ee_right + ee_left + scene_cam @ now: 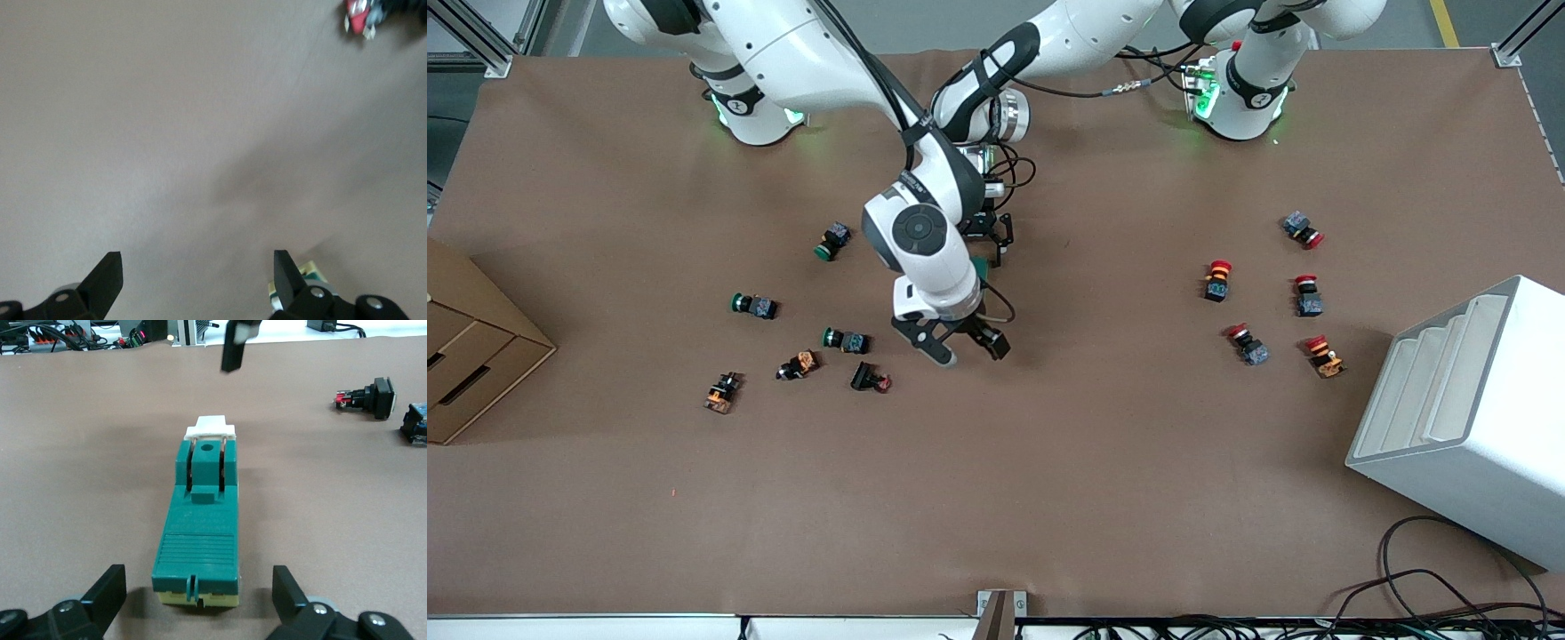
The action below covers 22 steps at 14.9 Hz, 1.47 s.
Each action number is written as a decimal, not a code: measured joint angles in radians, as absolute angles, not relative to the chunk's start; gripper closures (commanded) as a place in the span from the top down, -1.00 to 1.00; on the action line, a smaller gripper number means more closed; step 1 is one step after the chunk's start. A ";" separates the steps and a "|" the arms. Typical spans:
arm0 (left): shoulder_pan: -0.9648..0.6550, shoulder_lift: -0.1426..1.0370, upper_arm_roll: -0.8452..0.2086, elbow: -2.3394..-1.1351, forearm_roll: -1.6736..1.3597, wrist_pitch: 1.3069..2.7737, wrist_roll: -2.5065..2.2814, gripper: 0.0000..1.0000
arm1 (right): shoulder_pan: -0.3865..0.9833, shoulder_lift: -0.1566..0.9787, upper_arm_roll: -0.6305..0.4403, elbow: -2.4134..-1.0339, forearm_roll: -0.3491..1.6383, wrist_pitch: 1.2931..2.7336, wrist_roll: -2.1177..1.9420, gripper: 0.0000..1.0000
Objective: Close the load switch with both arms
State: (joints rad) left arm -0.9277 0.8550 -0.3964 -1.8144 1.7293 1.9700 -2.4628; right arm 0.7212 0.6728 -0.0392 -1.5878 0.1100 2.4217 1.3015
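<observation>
Both sets of jaws stand spread and empty: the right gripper (963,345) hangs over bare table (1103,462) just beside the load switch (200,533), and the left gripper (199,603) sits low, straddling the switch's ribbed end without touching it. Mid-table between the two arms, the switch lies flat, its long axis running from the left gripper toward the front camera, white toggle (211,429) at the camera end. To do this well, I judge the left fingers (107,590) should pinch the body squarely before the right presses the toggle.

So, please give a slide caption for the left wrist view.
Left gripper, jaws open, straddles the green load switch on the brown table.
</observation>
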 measured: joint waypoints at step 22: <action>-0.710 0.522 -0.399 -1.439 0.774 1.977 -1.435 0.97 | 0.056 0.295 -0.047 -1.512 0.002 1.604 -0.051 1.00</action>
